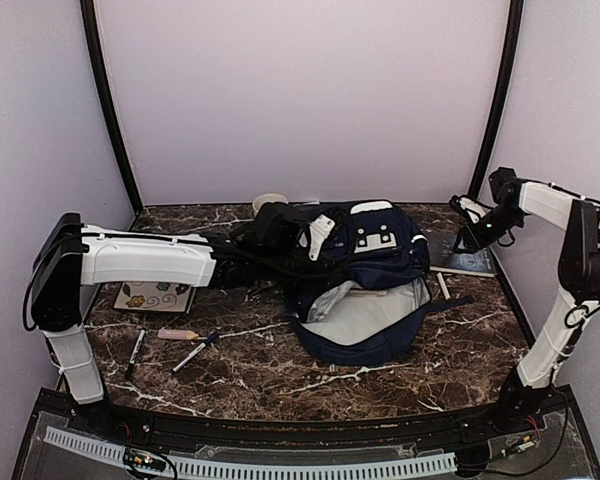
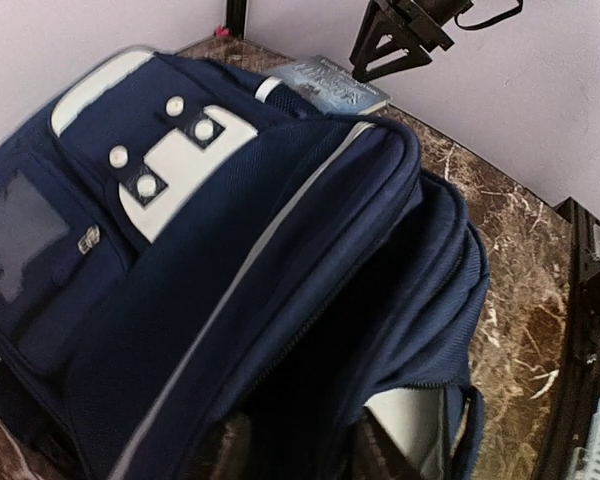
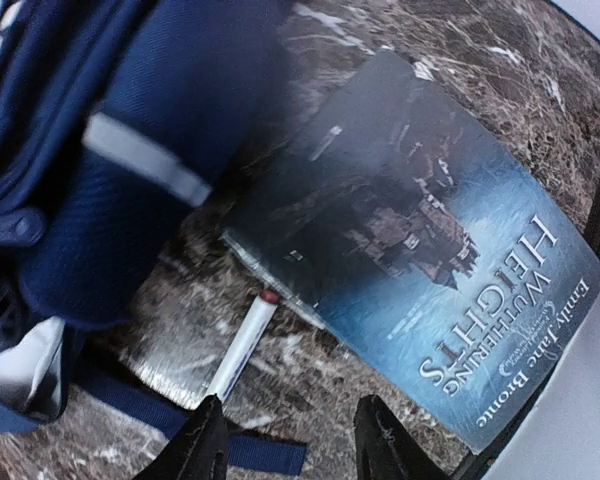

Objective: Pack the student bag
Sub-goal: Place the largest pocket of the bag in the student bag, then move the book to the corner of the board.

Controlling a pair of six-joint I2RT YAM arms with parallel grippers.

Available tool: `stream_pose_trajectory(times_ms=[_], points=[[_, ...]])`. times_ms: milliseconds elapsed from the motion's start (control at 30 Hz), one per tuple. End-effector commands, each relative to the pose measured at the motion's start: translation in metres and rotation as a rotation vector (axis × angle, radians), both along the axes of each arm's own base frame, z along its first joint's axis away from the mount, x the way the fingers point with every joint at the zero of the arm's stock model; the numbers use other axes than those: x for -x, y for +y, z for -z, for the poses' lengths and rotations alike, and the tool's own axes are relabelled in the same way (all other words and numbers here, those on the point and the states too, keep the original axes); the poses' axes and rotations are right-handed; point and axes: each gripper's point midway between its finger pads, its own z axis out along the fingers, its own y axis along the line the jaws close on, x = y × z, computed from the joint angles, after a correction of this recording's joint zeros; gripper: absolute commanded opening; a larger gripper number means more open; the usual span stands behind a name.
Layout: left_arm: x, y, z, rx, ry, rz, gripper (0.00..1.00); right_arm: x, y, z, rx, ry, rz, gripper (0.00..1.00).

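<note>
The student bag, navy with a white front patch, lies mid-table with its main compartment unzipped and the grey lining showing. My left gripper is at the bag's top. In the left wrist view its fingers stand apart at the bag's dark opening, gripping nothing. My right gripper hovers at the back right over a blue book, "Wuthering Heights". Its jaws are open and empty. A white pen lies between the book and the bag.
A floral notebook, a pink marker, a dark pen and a white pen with a dark blue cap lie on the marble table left of the bag. A white round object sits behind the bag. A blue strap trails by the right fingers.
</note>
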Motion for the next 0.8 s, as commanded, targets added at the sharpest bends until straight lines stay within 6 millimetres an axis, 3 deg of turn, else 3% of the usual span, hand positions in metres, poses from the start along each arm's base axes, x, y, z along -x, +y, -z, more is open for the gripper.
stream_pose_trajectory(times_ms=[0,100,300,467,633,767], points=[[0.013,0.03,-0.002,-0.062,0.051,-0.001,0.46,-0.054,-0.026,0.002,-0.034,-0.033,0.227,0.46],[0.024,0.037,-0.004,-0.072,0.052,0.011,0.57,-0.074,-0.024,0.013,-0.085,0.003,0.268,0.48],[0.041,0.037,-0.018,-0.056,0.042,0.026,0.59,-0.11,-0.018,0.032,-0.064,-0.005,0.317,0.54],[0.046,0.027,-0.03,-0.046,0.023,0.017,0.59,-0.133,0.003,0.047,-0.005,-0.012,0.294,0.55],[0.05,0.013,-0.028,-0.05,0.026,0.022,0.58,-0.146,0.027,0.062,0.057,-0.028,0.264,0.58],[0.054,0.002,-0.026,-0.045,0.037,0.04,0.57,-0.146,0.03,0.08,0.131,-0.004,0.264,0.59]])
